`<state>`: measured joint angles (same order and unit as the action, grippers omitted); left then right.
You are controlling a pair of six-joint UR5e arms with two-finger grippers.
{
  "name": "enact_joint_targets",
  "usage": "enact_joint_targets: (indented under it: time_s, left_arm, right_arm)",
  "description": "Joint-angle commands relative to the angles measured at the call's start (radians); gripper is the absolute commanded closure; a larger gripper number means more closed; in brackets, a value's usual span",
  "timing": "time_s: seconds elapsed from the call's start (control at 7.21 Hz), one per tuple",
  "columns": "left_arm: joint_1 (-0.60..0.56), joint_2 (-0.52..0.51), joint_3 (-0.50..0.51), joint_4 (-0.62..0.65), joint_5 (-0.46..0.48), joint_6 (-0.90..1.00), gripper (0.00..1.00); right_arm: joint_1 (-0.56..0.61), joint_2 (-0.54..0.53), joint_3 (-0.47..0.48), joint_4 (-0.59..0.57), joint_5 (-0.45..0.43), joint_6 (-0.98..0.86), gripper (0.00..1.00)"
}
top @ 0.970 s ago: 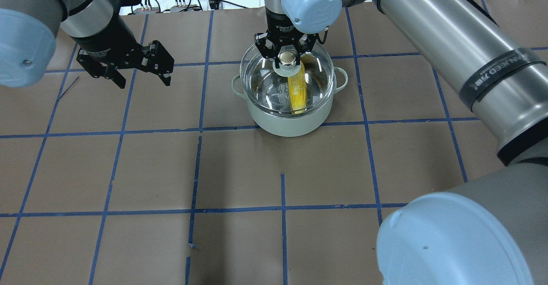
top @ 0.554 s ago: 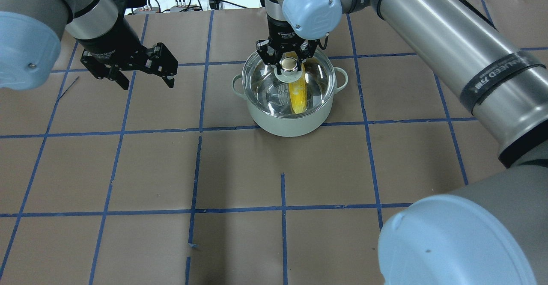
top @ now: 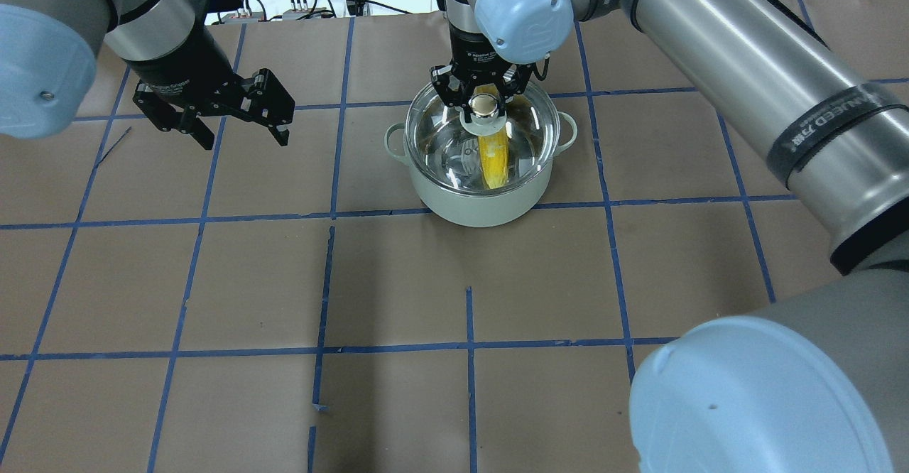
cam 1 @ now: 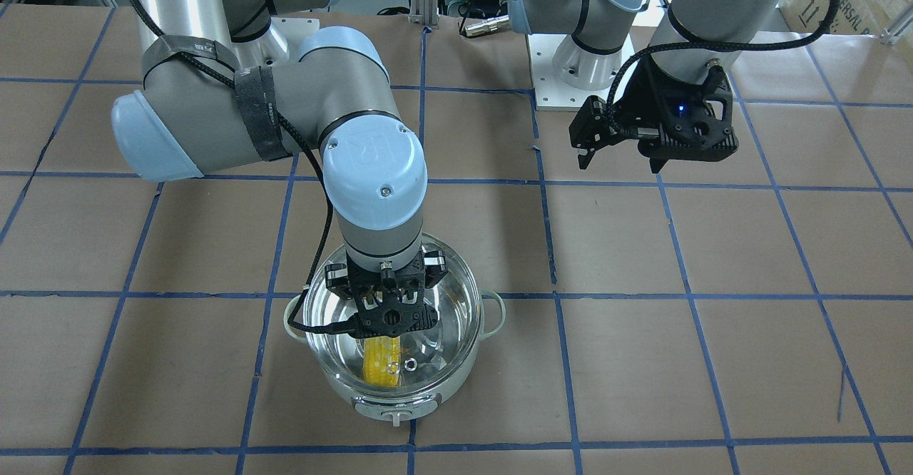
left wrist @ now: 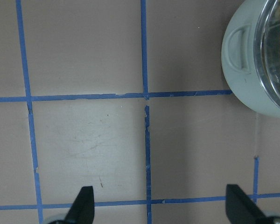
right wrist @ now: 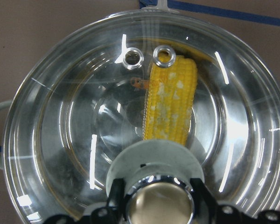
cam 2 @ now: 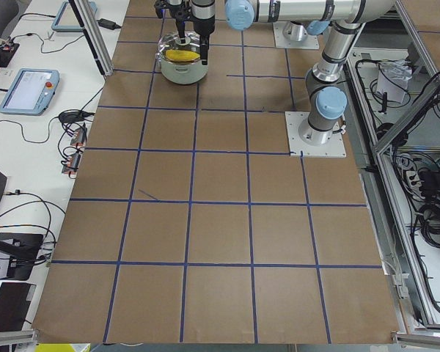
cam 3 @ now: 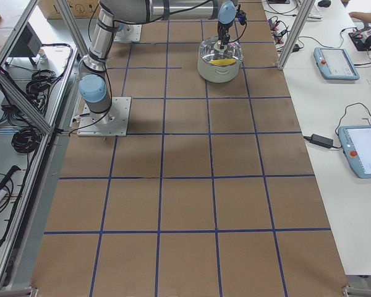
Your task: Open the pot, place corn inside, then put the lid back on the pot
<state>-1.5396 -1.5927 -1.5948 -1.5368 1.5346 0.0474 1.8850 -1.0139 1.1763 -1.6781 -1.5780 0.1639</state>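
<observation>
The pale grey-green pot [top: 483,209] stands on the paper-covered table. The yellow corn [top: 492,160] lies inside it, seen through the clear glass lid [top: 444,143]. My right gripper [top: 485,104] is shut on the lid's knob [right wrist: 158,205] and holds the lid level, centred over the pot's rim. I cannot tell whether the lid rests on the rim. In the right wrist view the corn [right wrist: 170,102] lies below two vent holes [right wrist: 133,57]. My left gripper [top: 241,139] is open and empty, hovering left of the pot [left wrist: 245,70].
Brown paper with a blue tape grid [top: 469,345] covers the table. Cables and connectors [top: 305,4] lie past its far edge. Tablets [cam 3: 337,62] lie on the side benches.
My right gripper has hardly moved and still holds the lid over the pot. The left gripper has hardly moved.
</observation>
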Motion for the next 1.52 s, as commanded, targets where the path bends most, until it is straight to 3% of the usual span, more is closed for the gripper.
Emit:
enact_joint_targets:
  time_s: [0.0, 0.97, 1.11, 1.25, 1.39]
  left_arm:
    - [0.001, 0.000, -0.007, -0.002, -0.001, 0.000, 0.00]
    - [0.001, 0.002, -0.013, -0.002, 0.001, 0.000, 0.00]
    - [0.001, -0.001, -0.014, -0.002, -0.001, 0.000, 0.00]
    - [0.001, 0.006, -0.014, -0.002, -0.002, 0.000, 0.00]
    - [0.001, 0.000, -0.013, -0.002, -0.005, -0.001, 0.00]
  right_arm:
    - [0.003, 0.003, -0.001, -0.002, 0.001, 0.006, 0.93]
    - [0.003, 0.006, 0.000, -0.012, -0.002, 0.002, 0.91]
    - [0.003, 0.006, 0.000, -0.014, -0.002, 0.006, 0.83]
    - [0.002, 0.008, 0.000, -0.012, -0.004, 0.009, 0.62]
    - [0.000, 0.006, -0.001, -0.014, -0.004, 0.008, 0.48]
